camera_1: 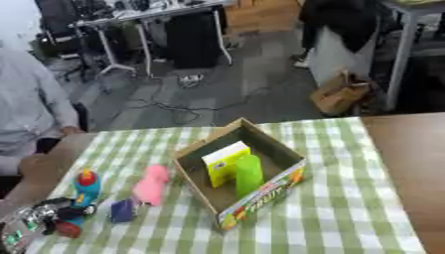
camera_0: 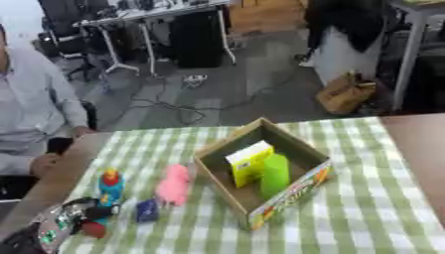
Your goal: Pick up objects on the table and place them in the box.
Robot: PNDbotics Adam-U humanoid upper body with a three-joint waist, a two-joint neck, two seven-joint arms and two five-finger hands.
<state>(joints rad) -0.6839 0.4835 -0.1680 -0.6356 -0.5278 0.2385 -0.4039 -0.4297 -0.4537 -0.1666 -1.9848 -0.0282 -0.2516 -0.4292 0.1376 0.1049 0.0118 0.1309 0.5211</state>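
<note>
An open cardboard box [camera_0: 292,192] stands tilted in the middle of the green checked tablecloth [camera_0: 374,208]. Inside it a yellow carton [camera_0: 247,160] leans beside a green upright object [camera_0: 275,174]. Left of the box lie a pink soft object [camera_0: 175,184], a small dark blue object [camera_0: 147,210] and a blue toy with a red and yellow top [camera_0: 111,184]. My left hand [camera_0: 57,225], black and silver, shows at the lower left corner, just left of the blue toy and gripping it. My right hand is out of view.
Bare brown tabletop [camera_0: 417,149] shows to the right of the cloth and along its left edge. Beyond the table's far edge, on the floor, are a brown paper bag [camera_0: 346,93], cables and desks.
</note>
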